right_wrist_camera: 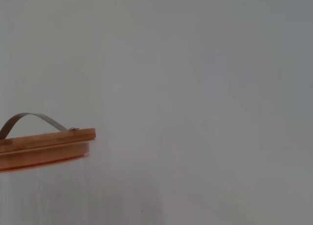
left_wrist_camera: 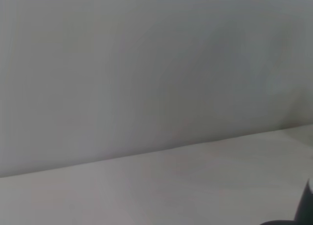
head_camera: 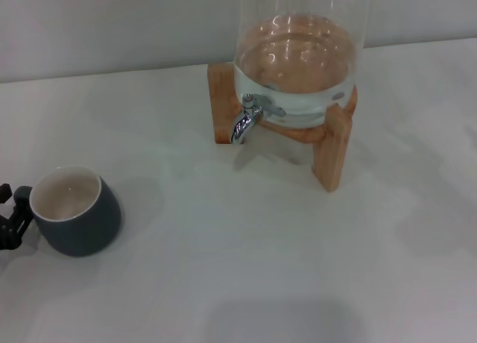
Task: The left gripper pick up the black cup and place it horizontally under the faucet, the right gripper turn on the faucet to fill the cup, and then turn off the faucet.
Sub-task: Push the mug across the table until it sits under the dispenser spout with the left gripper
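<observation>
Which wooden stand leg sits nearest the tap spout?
The left leg of the wooden stand, just behind the tap. The front-right leg stands farther off, across the dispenser.

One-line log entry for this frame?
left hand at the black cup's handle, table's left edge | cup upright, empty, not lifted | faucet off, nothing under it | right hand out of view

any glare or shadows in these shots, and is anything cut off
Head view: highlights glint on the glass water dispenser and the faucet; the black cup casts a soft shadow; the left gripper is cropped. Wrist views: flat, even light.
</observation>
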Tool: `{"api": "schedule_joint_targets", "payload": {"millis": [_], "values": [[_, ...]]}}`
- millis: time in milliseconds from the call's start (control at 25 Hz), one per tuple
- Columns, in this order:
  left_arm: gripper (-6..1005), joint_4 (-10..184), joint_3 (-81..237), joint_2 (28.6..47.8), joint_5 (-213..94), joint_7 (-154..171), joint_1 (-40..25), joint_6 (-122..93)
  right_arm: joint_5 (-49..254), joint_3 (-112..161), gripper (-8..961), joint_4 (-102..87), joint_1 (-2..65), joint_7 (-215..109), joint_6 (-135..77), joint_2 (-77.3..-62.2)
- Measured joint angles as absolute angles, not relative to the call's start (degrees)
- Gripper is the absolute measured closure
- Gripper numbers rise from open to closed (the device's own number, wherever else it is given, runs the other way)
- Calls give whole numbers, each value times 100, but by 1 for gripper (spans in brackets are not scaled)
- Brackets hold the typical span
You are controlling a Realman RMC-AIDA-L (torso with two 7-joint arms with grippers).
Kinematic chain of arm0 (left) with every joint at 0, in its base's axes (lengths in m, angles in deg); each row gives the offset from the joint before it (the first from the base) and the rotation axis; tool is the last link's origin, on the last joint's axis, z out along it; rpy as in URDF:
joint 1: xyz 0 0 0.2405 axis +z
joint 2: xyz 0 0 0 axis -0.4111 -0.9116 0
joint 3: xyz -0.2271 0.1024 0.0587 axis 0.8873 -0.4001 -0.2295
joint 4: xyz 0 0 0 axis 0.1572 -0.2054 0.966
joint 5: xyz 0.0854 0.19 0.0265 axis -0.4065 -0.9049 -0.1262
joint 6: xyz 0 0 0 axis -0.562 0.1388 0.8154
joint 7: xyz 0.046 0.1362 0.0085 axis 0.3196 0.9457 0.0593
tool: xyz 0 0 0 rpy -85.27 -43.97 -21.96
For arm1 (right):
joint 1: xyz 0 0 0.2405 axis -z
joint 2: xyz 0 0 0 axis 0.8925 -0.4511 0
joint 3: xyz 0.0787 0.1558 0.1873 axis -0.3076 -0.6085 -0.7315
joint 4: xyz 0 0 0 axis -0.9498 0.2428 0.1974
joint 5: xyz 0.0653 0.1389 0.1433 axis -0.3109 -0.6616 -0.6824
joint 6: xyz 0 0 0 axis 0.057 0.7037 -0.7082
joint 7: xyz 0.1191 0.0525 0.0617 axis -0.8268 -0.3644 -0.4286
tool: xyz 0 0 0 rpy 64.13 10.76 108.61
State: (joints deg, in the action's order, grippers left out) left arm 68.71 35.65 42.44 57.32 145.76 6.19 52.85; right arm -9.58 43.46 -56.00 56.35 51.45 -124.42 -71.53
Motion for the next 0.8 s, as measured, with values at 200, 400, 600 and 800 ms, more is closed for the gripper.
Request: {"api": "schedule_joint_targets", "payload": {"millis": [200, 400, 600, 800], "values": [[527, 6876, 3560, 4244, 5731, 14597, 574, 5281, -957, 4346, 323, -5600, 5633, 5145, -12434, -7153], [731, 6903, 3559, 4244, 5729, 14722, 545, 5275, -957, 4346, 323, -5600, 5633, 5145, -12432, -7153], [865, 6917, 3559, 4244, 5729, 14735, 492, 5275, -957, 4346, 323, -5600, 5633, 5151, -12433, -7153], [895, 6919, 3559, 4247, 5733, 14735, 485, 5275, -957, 4346, 323, -5600, 5633, 5158, -12433, -7153]]}}
